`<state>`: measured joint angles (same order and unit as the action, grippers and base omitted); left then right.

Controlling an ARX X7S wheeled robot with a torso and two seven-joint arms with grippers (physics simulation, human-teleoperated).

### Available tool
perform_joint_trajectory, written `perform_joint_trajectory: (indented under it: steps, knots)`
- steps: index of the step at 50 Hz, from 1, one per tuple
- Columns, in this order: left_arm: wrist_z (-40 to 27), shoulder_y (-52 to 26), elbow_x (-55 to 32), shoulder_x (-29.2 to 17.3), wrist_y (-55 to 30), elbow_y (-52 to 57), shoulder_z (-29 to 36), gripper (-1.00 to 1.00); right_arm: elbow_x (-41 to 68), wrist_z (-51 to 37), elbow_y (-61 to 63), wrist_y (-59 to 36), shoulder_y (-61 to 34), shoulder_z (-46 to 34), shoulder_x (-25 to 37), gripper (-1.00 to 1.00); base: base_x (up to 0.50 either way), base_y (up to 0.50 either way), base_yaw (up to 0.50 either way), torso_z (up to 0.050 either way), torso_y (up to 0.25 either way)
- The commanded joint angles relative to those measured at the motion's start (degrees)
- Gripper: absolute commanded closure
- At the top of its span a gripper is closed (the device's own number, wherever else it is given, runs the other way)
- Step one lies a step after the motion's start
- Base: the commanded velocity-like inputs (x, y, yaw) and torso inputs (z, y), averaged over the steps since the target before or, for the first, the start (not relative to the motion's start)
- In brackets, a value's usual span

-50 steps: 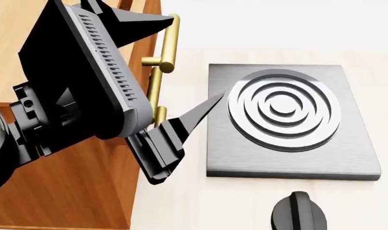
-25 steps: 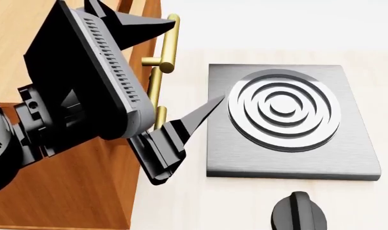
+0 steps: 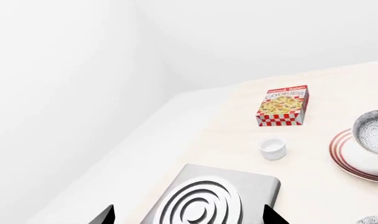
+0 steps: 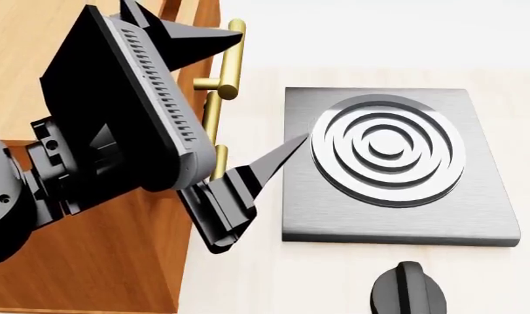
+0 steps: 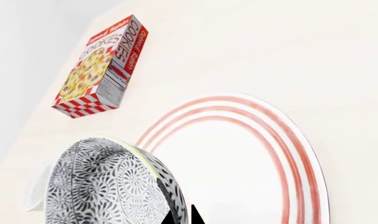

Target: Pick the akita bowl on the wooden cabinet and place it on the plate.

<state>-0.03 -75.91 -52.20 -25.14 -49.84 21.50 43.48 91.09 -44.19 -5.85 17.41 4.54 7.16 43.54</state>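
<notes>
Head view is mostly the wooden cabinet with the left gripper parked in front of it, jaws spread wide and holding nothing, next to a metal hob.

The real action is in the right wrist view. The plate with its red rings lies on the pale counter, and the akita bowl is right over its edge, off the cabinet. The right gripper looks pinched onto the bowl's rim, tips nearly together. Can't tell if the bowl's base is touching the plate.

So it's the placing step, I'd say. Next up: centre the bowl, lower it gently, then let go. A cookies box and a small white cup sit nearby, clear of the plate.
</notes>
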Motion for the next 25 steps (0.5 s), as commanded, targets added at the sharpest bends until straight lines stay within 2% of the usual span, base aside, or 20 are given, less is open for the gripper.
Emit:
perform_joint_trajectory:
  steps: [1, 25]
  knots:
    - [0.3, 0.2, 0.3, 0.1, 0.5, -0.5, 0.3, -1.0, -1.3, 0.9, -2.2, -1.0, -1.6, -0.3, 0.3, 1.0, 0.0, 0.0, 0.0, 0.0, 0.0]
    - [0.2, 0.7, 0.3, -0.6, 1.0, -0.4, 0.5, -1.0, -1.8, 1.2, -5.1, -1.7, -3.7, -1.2, -0.5, 1.0, 0.0, 0.0, 0.0, 0.0, 0.0]
